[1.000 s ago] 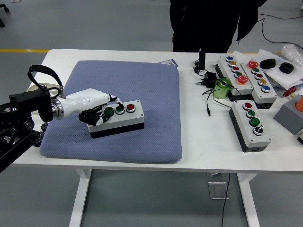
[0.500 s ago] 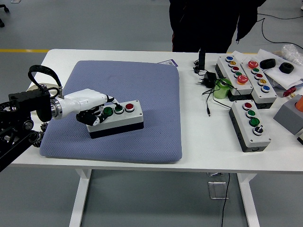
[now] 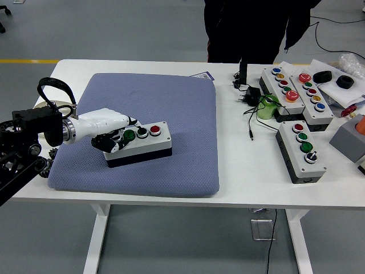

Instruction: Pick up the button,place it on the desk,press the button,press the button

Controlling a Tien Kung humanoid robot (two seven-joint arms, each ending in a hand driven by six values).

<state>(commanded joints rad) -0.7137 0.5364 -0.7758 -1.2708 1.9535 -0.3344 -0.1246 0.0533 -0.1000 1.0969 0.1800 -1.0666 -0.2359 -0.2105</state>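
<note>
A white button box [image 3: 147,146] with a black base lies on the blue-grey cushion [image 3: 171,103], left of centre. Its top carries a green button [image 3: 129,135], a dark middle button and a red button [image 3: 155,129]. My left hand [image 3: 114,139], white-shelled with black fingers, comes in from the left. Its fingers are over the left part of the box's top, one reaching past the green button to the dark button. The box rests flat on the cushion. My right arm does not show.
On the white table [image 3: 245,177] to the right stand another button box [image 3: 302,149], two longer button boxes [image 3: 282,87], a green cup [image 3: 267,106], a power adapter with cables [image 3: 249,94] and a grey block [image 3: 349,141]. A person in dark clothes [image 3: 251,28] stands at the far side.
My left hand and the button box have slid together a little to the left on the cushion. Nothing else has moved.
</note>
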